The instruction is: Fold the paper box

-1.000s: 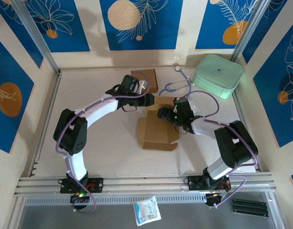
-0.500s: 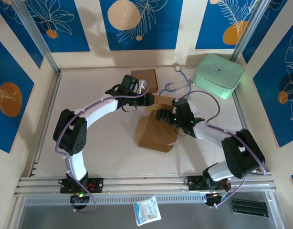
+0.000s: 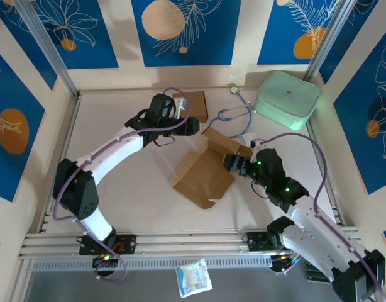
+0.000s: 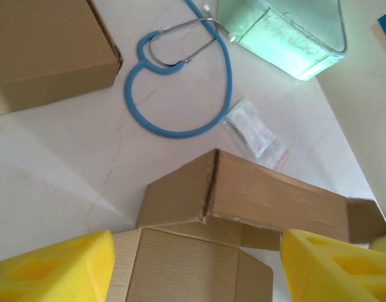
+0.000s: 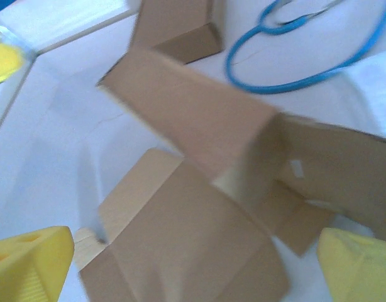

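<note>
Right gripper [image 3: 232,163], jaws spread wide and empty, sits at the right edge of the paper box [image 3: 202,177], which lies half-formed at mid-table with one wall raised; close squarely on that wall along its crease; left gripper [image 3: 193,127], jaws likewise apart and empty, hovers just left of the far wall and should brace it. The table [image 3: 136,189] is pale and smooth, so card may slide; beyond lie a second box [image 3: 194,104], a stethoscope [image 3: 234,114] and a mint case [image 3: 287,99], below blue leaf-patterned panels [image 3: 205,44].

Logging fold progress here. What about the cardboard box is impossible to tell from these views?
Right wrist view: box is motion-blurred, so creases and tabs are unclear.
Left wrist view: its near panel is cut off by the bottom edge and the left tool's fingers.
Top view: closed box is partly behind the left arm.
</note>
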You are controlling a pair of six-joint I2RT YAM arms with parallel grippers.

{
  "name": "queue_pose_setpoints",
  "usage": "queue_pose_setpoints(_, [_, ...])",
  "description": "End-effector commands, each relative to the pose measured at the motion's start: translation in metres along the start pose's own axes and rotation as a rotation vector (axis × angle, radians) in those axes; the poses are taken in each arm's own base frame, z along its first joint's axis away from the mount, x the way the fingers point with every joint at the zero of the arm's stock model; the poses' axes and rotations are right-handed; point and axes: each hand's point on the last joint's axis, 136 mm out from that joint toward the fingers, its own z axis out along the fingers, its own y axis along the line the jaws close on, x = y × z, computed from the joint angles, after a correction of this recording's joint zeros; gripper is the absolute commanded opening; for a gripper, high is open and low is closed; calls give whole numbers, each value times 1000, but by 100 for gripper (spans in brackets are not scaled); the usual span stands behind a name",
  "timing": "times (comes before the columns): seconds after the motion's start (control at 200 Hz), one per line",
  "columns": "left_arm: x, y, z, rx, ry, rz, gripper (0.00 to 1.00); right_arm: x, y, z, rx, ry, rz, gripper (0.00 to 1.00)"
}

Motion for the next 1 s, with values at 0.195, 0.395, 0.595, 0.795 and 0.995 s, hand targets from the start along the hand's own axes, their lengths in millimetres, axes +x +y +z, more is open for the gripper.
queue_pose_setpoints(0.195, [75,-25,-8,-100,40,164,49,4,-71,-2,261,-26,48,94])
queue_pose_setpoints(0.395, [133,-38,27,-83,151,180,30,23,-83,20,309,48,90,80])
queue_pose_setpoints(0.595, [181,-50,62,-25,251,164,11,35,-92,29,362,48,109,57])
queue_pose_setpoints(0.795, [220,-80,96,160,370,126,1,53,-89,38,416,72,56,47])
queue_pose_setpoints(0.995, [247,-81,117,171,435,120,0,52,-85,44,438,69,48,33])
